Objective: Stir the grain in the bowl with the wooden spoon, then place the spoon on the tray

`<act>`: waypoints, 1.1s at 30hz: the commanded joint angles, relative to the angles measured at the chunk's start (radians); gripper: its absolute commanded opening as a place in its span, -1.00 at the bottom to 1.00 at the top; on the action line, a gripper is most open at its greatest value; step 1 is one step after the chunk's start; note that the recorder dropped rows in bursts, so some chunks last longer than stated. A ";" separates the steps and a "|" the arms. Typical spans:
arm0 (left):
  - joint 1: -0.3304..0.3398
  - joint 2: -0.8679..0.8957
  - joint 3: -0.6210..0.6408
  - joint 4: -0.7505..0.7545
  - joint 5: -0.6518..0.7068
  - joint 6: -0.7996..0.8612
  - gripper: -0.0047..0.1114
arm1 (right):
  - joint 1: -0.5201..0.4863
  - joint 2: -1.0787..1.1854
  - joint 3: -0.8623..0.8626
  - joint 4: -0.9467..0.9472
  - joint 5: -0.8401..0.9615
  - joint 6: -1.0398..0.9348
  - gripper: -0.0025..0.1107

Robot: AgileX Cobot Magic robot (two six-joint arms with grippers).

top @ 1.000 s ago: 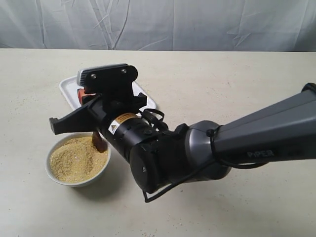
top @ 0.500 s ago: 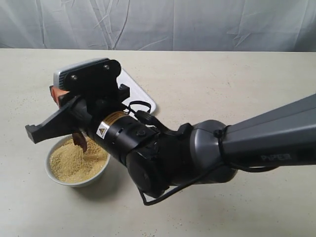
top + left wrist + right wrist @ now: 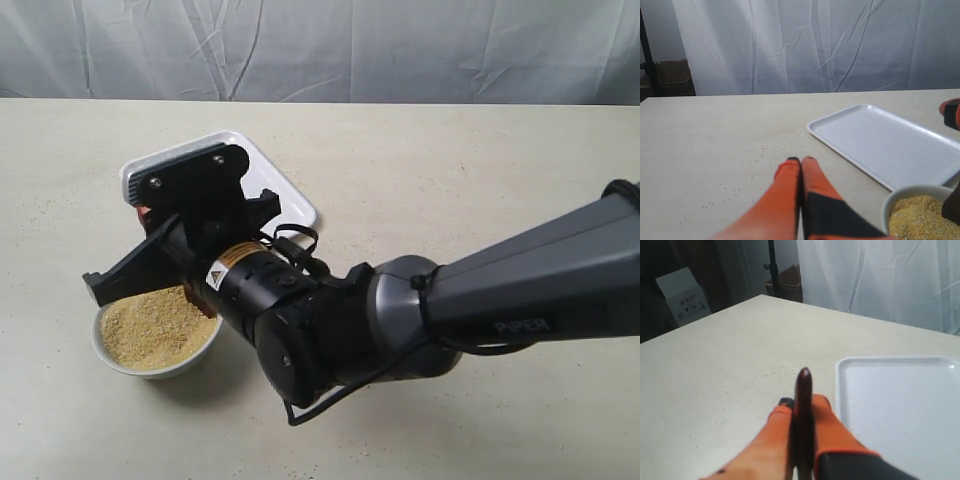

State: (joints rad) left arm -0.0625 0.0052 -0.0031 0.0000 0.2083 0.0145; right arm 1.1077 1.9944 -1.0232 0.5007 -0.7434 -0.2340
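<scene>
The white bowl [image 3: 150,368] of yellow grain [image 3: 145,328] stands at the front left, with the white tray [image 3: 288,196] just behind it. My right arm reaches across from the right. My right gripper [image 3: 150,215] hovers over the bowl, shut on the dark wooden spoon [image 3: 201,298], whose lower end dips into the grain by the bowl's right rim. In the right wrist view the spoon handle [image 3: 803,385] pokes up between the orange fingers of the gripper [image 3: 801,402], beside the tray [image 3: 900,410]. My left gripper [image 3: 800,161] is shut and empty, well above the table near the bowl [image 3: 910,192] and tray [image 3: 885,145].
Loose grains speckle the beige table [image 3: 730,145] around the left gripper. A wrinkled white curtain [image 3: 400,45] hangs behind the table's far edge. The right arm's thick body [image 3: 420,320] lies over the table's middle and right.
The right gripper swung left across the bowl, then came back to the right and lower, dragging the spoon through the grain. The tray's far corner shows again.
</scene>
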 commanded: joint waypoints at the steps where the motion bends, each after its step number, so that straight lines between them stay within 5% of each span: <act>1: 0.001 -0.005 0.003 0.000 -0.006 -0.005 -0.92 | 0.006 0.006 0.000 -0.078 0.004 0.072 -0.97; 33: 0.001 -0.005 0.003 0.000 -0.006 -0.005 -0.92 | 0.008 0.029 0.000 -0.128 -0.044 0.196 -0.97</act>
State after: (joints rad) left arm -0.0625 0.0052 -0.0031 0.0000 0.2083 0.0145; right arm 1.1182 2.0111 -1.0232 0.3481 -0.7881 -0.0281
